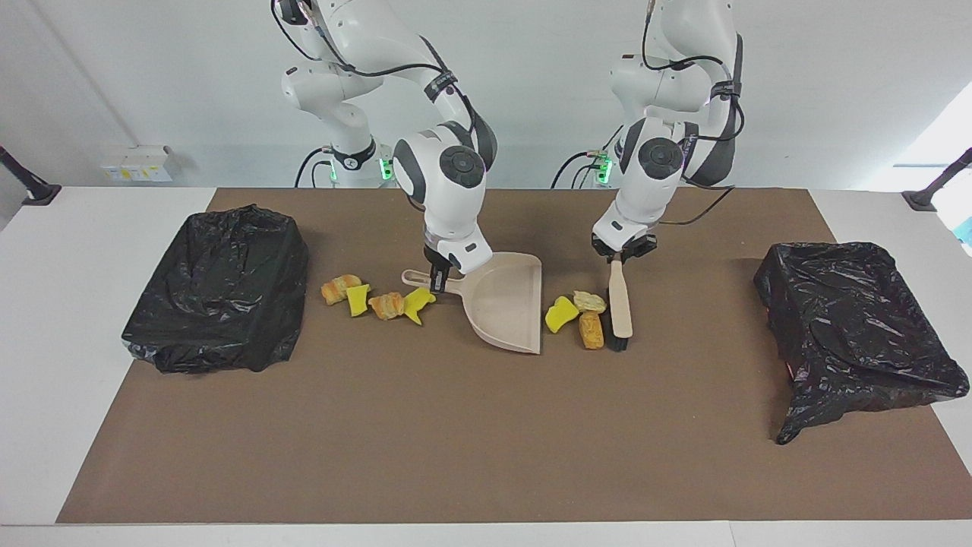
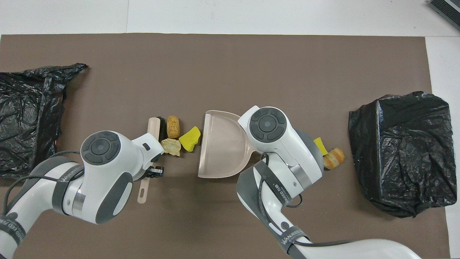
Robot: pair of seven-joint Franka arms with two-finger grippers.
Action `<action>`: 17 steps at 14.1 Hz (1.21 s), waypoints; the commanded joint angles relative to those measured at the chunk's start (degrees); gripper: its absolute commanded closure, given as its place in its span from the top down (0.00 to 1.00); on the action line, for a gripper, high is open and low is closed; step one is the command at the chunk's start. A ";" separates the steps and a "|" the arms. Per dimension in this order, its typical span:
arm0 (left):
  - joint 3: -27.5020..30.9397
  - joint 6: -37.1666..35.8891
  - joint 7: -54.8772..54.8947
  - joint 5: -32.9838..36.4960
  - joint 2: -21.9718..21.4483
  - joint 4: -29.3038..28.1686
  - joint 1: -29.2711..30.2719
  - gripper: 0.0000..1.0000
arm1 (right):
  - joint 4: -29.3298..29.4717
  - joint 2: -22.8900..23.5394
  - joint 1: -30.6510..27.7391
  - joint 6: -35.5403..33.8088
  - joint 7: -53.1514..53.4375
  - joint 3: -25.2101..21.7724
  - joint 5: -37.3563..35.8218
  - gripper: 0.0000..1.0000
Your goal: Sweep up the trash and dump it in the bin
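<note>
The right gripper (image 1: 438, 282) is clamped on the handle of the beige dustpan (image 1: 507, 308), whose wide open edge faces the left arm's end of the table and stands just beside a bright yellow scrap (image 1: 560, 314). The pan's mouth rests low on the brown mat (image 1: 456, 433), its inside bare of scraps. The left gripper (image 1: 620, 257) is closed around the pale wooden handle of a small brush (image 1: 620, 304), which lies along the mat with its dark bristle end (image 1: 617, 345) pointing away from the robots. Three scraps of the trash lie between the brush and the dustpan's mouth: the yellow scrap, a pale tan chunk (image 1: 589, 301) nearer to the robots, and an orange-brown chunk (image 1: 591, 330) touching the bristle end of the brush. Four more scraps sit in a loose row at the handle end of the dustpan, toward the right arm's end of the table: a yellow piece (image 1: 417, 305) next to the handle, an orange bread-like chunk (image 1: 386, 305), another yellow piece (image 1: 356, 299) and a second orange chunk (image 1: 339, 288). One bin lined with a black bag (image 1: 218, 287) stands near that row at the right arm's end, and a second black-bagged bin (image 1: 854, 323) stands well apart at the left arm's end of the table.
</note>
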 commanded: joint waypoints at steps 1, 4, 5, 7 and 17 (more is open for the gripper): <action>0.12 -0.36 -0.53 -1.43 -1.53 -1.65 -0.75 0.00 | -1.57 -0.58 0.81 1.84 2.91 0.19 -1.35 0.00; 0.03 0.07 -0.53 -3.79 -1.53 -1.65 -3.11 0.00 | -1.57 -0.58 0.63 1.84 2.91 0.19 -1.35 0.00; 0.03 0.68 -0.61 -5.90 -1.53 -1.56 -5.12 0.00 | -1.57 -0.49 0.55 1.84 2.91 0.19 -1.35 0.00; 0.03 2.70 -2.10 -8.98 -1.79 -1.56 -9.69 0.00 | -1.57 -0.49 0.54 1.84 2.91 0.19 -1.35 0.00; 0.82 4.57 -7.73 -11.74 0.85 6.08 -14.31 0.00 | -1.57 -0.49 0.37 1.75 3.17 0.19 -1.17 0.00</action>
